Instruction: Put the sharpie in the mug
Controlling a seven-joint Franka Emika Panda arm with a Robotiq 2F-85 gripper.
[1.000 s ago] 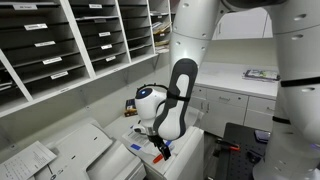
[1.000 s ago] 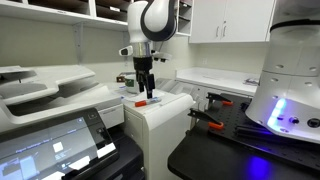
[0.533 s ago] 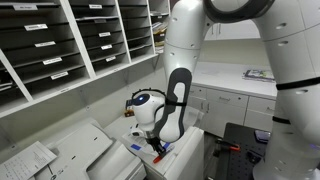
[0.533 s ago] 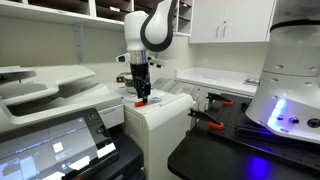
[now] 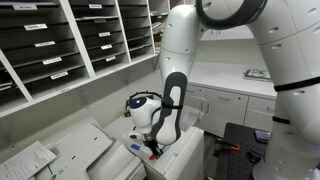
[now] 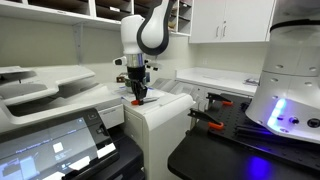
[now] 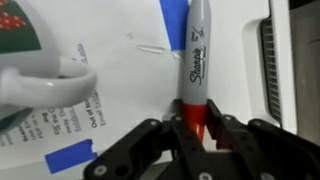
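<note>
Gripping seems done, or v. nearly: in the wrist view the gripper [image 7: 195,128] has its fingers [image 7: 222,128] closed on the red end of the sharpie [image 7: 196,60], w/ the grey barrel pointing straight away from the cam over a printed sheet [image 7: 120,100]. Can't tell whether the pen is off the surface yet; in both exterior views the gripper sits low, at the white top [image 6: 165,108]. So pick approx. complete; lift, carry and drop into the mug [image 7: 45,85] are all left, and nothing is in it as far as shown. The mug is near, off to the side of the pen in the wrist view, pale handle turned toward it, apart from it; its opening is out of frame, so I can't judge aim. Room: two flat blue pieces [image 7: 70,155] lie on the sheet, one just beside the barrel, prob. no obstacle once lifted. A dark slotted strip [image 7: 266,60] runs along the far side from the mug, marking the edge there. In an exterior view the white top ends close by the gripper [image 6: 139,97], w/ a printer [image 6: 50,90] next to it, so the carry should go up first, then across, kept short.
</note>
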